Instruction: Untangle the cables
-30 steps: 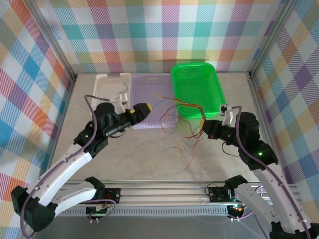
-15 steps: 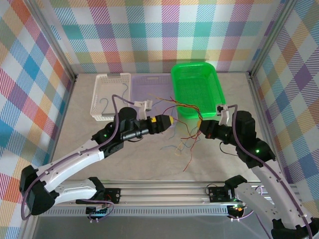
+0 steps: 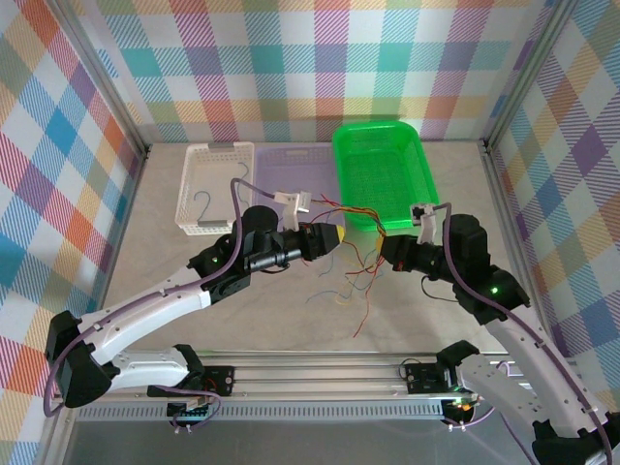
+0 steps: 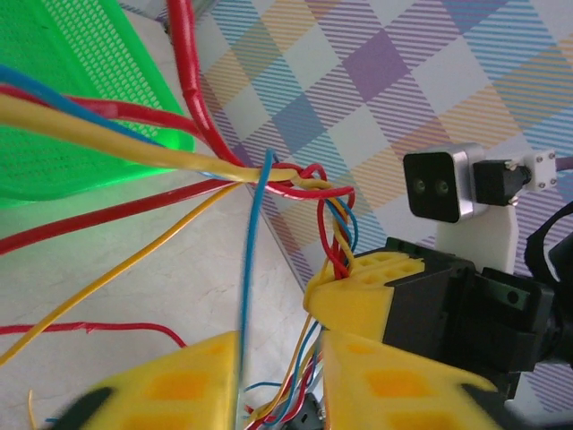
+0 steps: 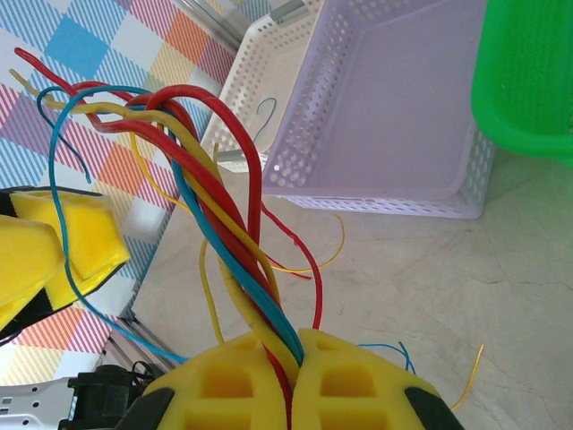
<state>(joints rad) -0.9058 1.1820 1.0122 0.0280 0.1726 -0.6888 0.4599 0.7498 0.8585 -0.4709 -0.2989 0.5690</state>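
Note:
The cables [image 3: 360, 225] are thin red, yellow and blue wires twisted into one bundle, with loose ends trailing on the table [image 3: 354, 291]. My right gripper [image 3: 390, 250] is shut on the bundle [image 5: 242, 224], which rises from between its yellow fingers [image 5: 300, 345]. My left gripper [image 3: 334, 235] faces it from the left, close by. Its jaws [image 4: 279, 381] stand narrowly apart, and a single blue cable [image 4: 246, 296] runs down through the gap against the left finger. The twisted part [image 4: 336, 228] enters the right gripper's yellow finger [image 4: 358, 291].
Three baskets stand at the back: white [image 3: 194, 189], lavender [image 3: 281, 170] and green [image 3: 383, 160]. The green one [image 4: 81, 98] lies just behind the lifted wires. Checked walls close in on both sides. A metal rail [image 3: 320, 373] runs along the near edge.
My left arm has swung right, up to the bundle, and its jaws have narrowed around the blue cable. The right gripper has shifted slightly left, still holding the bundle.

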